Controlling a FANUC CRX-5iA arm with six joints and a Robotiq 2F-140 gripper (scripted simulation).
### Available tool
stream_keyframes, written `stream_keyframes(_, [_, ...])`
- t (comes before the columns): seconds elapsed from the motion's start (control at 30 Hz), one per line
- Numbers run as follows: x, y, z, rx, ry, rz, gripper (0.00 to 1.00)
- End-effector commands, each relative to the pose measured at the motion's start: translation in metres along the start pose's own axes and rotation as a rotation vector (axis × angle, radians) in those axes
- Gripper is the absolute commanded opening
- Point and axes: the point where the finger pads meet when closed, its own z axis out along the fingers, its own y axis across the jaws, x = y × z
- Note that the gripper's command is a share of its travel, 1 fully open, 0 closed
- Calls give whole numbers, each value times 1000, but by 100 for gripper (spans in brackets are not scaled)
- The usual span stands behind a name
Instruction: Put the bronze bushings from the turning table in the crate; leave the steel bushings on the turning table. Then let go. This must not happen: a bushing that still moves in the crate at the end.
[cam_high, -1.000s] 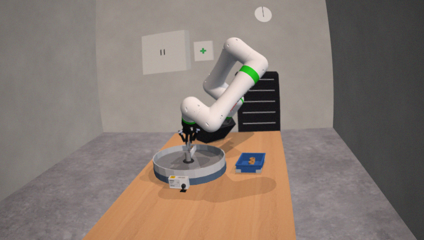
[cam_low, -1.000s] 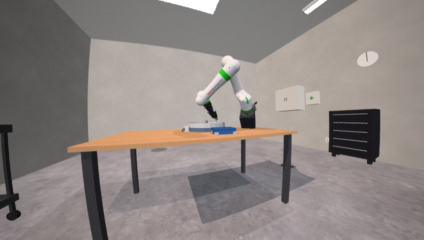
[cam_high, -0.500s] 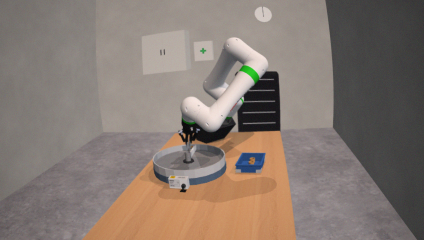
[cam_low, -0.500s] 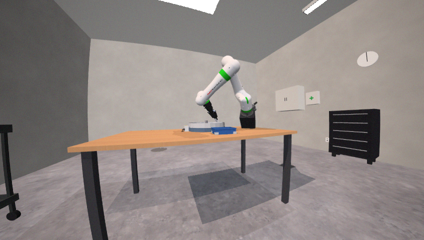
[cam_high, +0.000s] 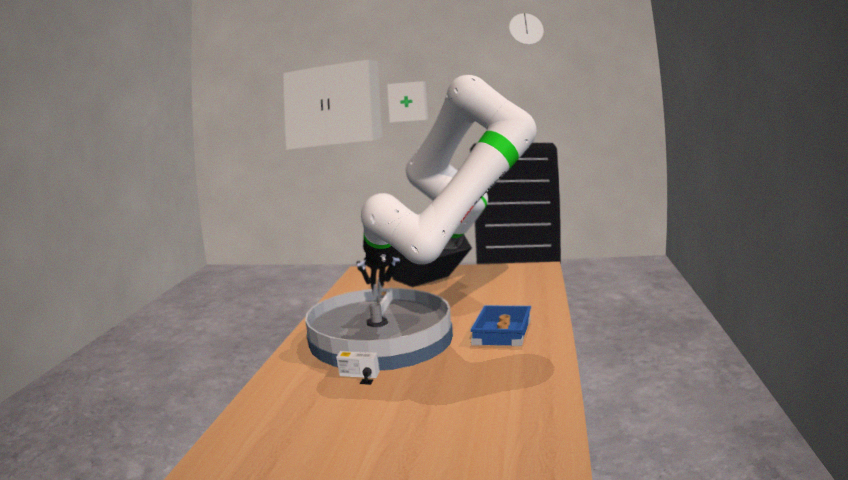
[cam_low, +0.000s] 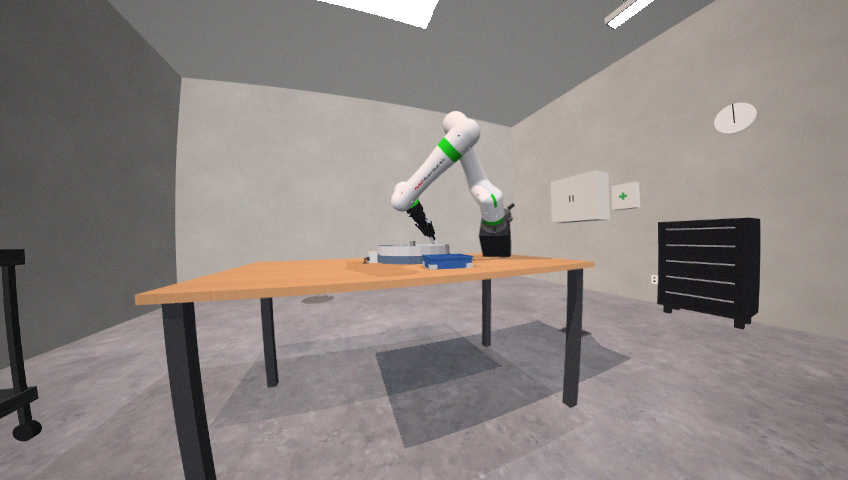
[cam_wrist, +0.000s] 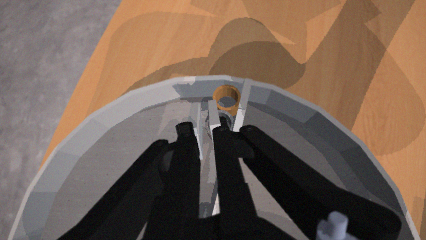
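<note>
The top view looks from raised height along the wooden table (cam_high: 476, 404) (cam_low: 357, 276) (cam_wrist: 165, 30), facing the arm (cam_high: 470, 178) (cam_low: 443, 160); the exterior view stands farther back, low beside it. The wrist view looks down closely past the gripper (cam_wrist: 201, 127) into the turning table (cam_high: 380, 347) (cam_low: 407, 251) (cam_wrist: 100, 125), which all three share.
</note>
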Motion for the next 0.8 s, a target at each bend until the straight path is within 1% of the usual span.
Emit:
stream_keyframes(0.0, [0,0,0,0,0,0,6])
stream_keyframes(0.37, [-7,0,8,0,0,0,6])
stream_keyframes(0.77, [-7,0,8,0,0,0,6])
